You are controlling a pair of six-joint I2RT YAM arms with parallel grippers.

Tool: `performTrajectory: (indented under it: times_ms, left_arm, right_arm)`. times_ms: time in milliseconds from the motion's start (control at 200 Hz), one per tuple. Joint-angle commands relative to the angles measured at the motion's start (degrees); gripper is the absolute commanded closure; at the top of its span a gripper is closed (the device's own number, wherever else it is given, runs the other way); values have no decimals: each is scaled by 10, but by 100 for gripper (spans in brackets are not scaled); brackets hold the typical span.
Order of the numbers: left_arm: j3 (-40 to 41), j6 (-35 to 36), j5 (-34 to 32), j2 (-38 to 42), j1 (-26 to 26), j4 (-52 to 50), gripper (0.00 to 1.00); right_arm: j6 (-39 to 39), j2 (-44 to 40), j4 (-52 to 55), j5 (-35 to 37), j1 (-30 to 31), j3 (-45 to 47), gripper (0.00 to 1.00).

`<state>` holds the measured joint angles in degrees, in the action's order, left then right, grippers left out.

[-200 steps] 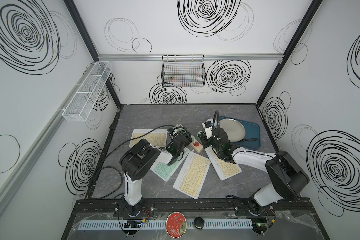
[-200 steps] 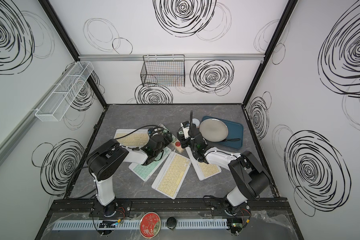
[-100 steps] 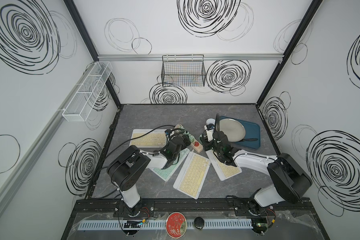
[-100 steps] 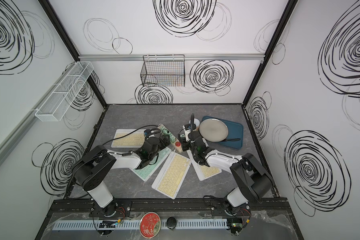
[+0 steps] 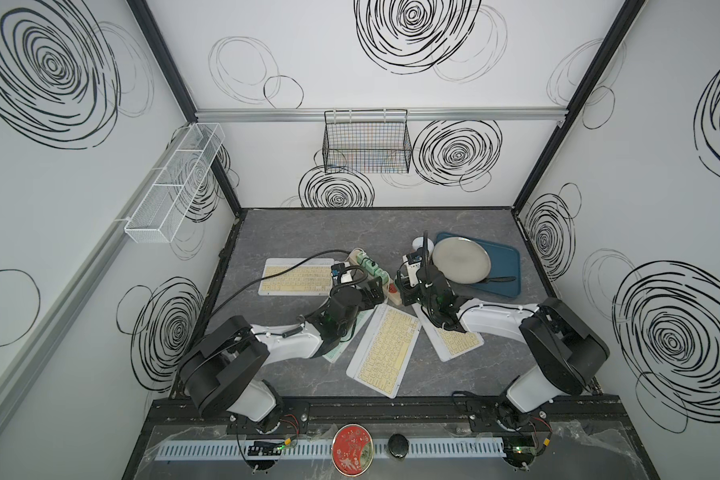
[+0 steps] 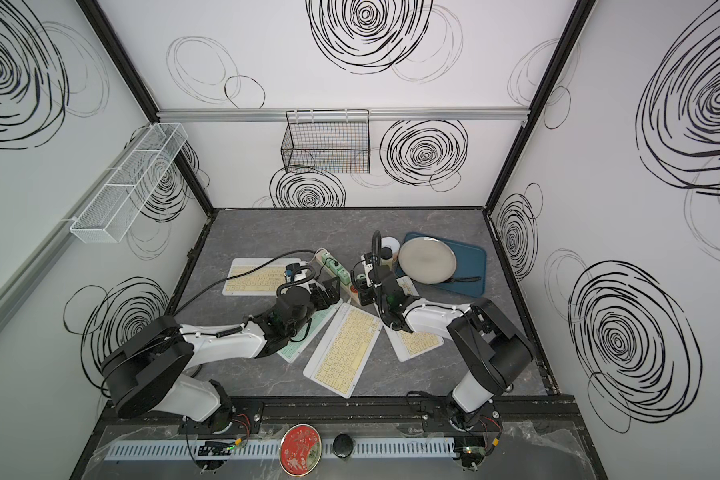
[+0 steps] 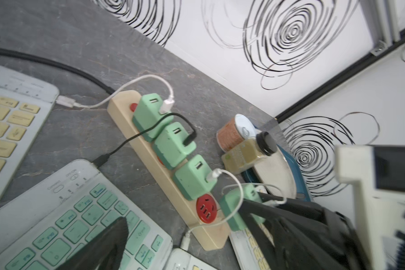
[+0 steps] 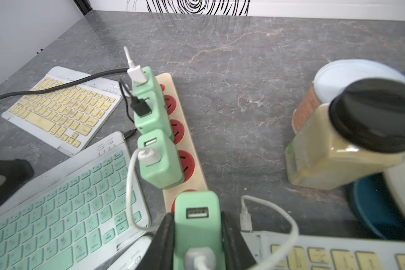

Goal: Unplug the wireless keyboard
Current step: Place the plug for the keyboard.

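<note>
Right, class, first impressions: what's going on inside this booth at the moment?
Two robot arms are working at a beige power strip with red sockets. The right gripper is clamped on a mint-green USB charger block, which looks pulled clear of the end socket; its white cable leads to a white keyboard with yellow keys. The left gripper hangs open and empty over the mint-green keyboard. Three more chargers sit in the strip.

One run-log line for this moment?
left gripper open near green keyboard | right gripper shut on green charger | charger beside bared red socket
</note>
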<state>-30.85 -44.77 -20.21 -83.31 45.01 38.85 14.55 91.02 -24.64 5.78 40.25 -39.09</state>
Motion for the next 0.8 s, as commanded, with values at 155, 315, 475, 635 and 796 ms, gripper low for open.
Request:
performTrajectory:
  times_ms: [155, 315, 475, 635, 796]
  left_arm:
    - [65, 178, -16, 102, 31, 137, 0]
    - [97, 272, -3, 161, 38, 151, 0]
    - [112, 334, 14, 189, 37, 150, 0]
    - [103, 360, 33, 199, 29, 128, 2]
    - [84, 258, 110, 201, -15, 130, 6]
  right_arm:
    - [47, -45, -13, -31, 16, 31, 72]
    - [69, -70, 4, -43, 37, 38, 54]
    - [97, -97, 45, -52, 45, 38, 47]
    - [165, -153, 107, -14, 48, 61, 47]
    - [187, -238, 158, 78, 60, 96, 46]
